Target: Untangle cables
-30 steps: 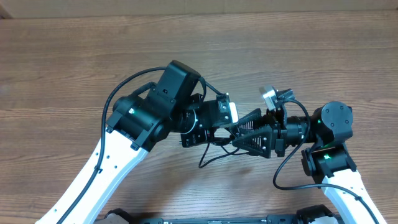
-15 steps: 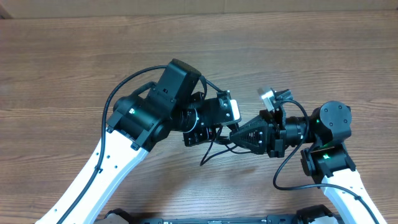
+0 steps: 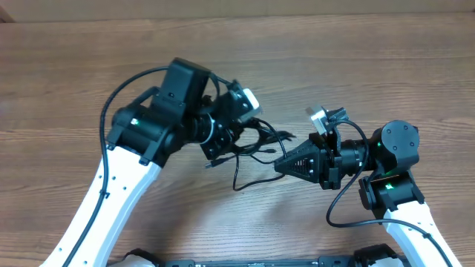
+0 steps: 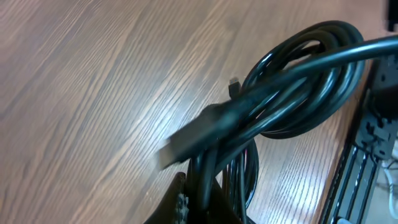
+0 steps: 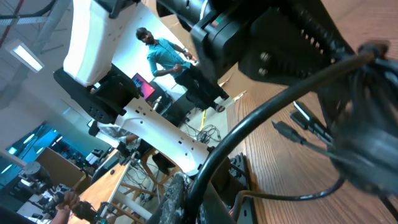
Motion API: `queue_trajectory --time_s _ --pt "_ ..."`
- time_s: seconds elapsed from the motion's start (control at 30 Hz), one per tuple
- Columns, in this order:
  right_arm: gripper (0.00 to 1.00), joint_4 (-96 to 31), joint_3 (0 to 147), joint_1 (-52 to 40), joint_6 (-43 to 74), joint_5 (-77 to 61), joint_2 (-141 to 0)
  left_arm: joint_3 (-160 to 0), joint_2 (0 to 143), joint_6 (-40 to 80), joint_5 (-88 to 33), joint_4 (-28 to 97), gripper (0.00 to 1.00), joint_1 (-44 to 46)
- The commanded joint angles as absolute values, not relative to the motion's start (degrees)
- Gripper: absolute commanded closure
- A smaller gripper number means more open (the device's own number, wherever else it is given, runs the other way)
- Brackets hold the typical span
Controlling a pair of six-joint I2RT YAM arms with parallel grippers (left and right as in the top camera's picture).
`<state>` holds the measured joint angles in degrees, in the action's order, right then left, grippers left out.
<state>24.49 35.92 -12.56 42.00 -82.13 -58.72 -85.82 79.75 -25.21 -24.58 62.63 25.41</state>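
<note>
The cables (image 3: 256,139) are a bunch of thin black cords stretched between my two grippers above the wooden table (image 3: 371,67). My left gripper (image 3: 225,145) is shut on the bunch. In the left wrist view the cables (image 4: 298,81) form a tight coil with a blurred plug end (image 4: 186,140) sticking out, and the left gripper (image 4: 202,202) pinches strands at the bottom edge. My right gripper (image 3: 280,165) points left and is shut on one strand. In the right wrist view that cable (image 5: 261,118) runs up from the right gripper (image 5: 196,193). A loose strand (image 3: 241,182) sags toward the table.
Thicker black wires (image 3: 338,204) loop beside the right arm, and another arcs over the left arm (image 3: 122,93). The bare wood table stretches away behind and to both sides of the arms. The left arm's body (image 5: 249,37) fills the top of the right wrist view.
My right gripper has shut on a strand. The left arm has pulled up and to the left with the bunch, stretching the cables away from the right gripper.
</note>
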Motion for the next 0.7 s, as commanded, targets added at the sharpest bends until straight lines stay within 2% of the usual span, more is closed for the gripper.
queue_trajectory --time_s 0.0,0.2,0.67 --pt "0.96 24.80 36.71 -13.10 41.98 -82.74 -58.74 -86.52 79.37 -21.80 -25.08 63.16 0.96 23.66" --pt "0.96 24.80 36.73 -13.08 41.98 -82.11 -58.74 -86.52 79.37 -21.56 -24.18 63.22 0.96 23.53" --pt "0.96 24.80 36.71 -12.99 41.98 -82.11 -58.74 -86.52 79.37 -7.33 -7.88 63.18 0.96 22.59"
